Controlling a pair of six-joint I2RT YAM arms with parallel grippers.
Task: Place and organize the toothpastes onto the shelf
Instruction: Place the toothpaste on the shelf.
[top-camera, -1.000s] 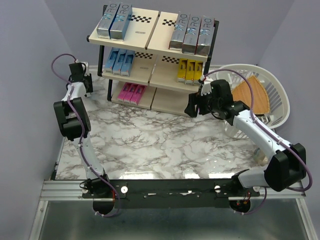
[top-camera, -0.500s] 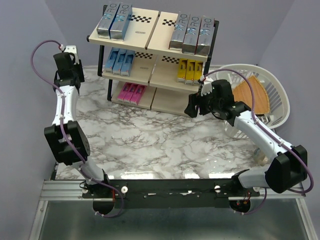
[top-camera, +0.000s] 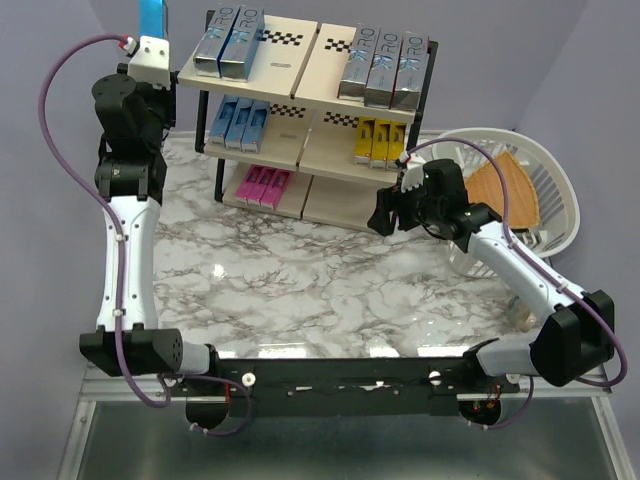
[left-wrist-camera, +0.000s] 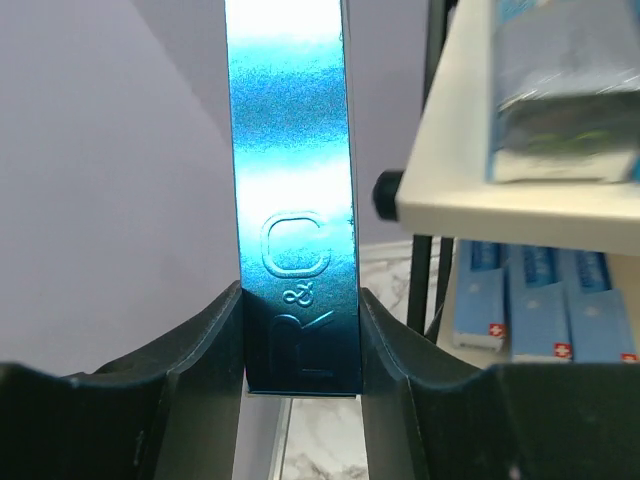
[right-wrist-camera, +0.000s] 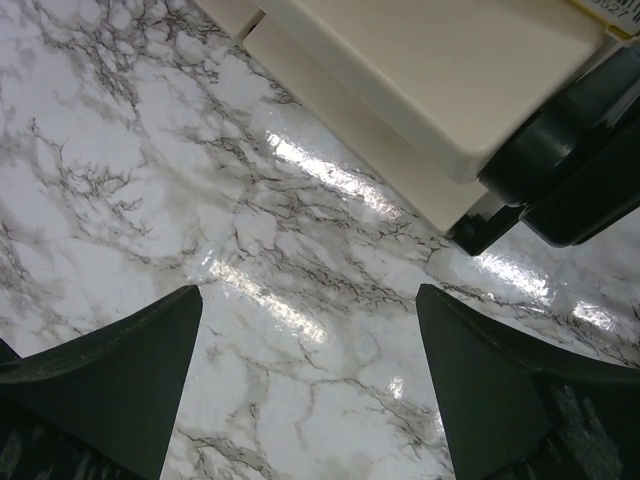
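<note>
Left jaws grip blue toothpaste (left-wrist-camera: 292, 180) upright, 9 o'clock of shelf (top-camera: 290, 62); we must lay it flat. Right jaws wide, empty.

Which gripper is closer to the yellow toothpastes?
Right. The right gripper is just in front of the yellow toothpastes; the left gripper is high, left of the shelf.

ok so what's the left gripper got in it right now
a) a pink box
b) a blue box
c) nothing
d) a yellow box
B: the left gripper is shut on a shiny blue box, which it holds upright beside the top board of the shelf.
</note>
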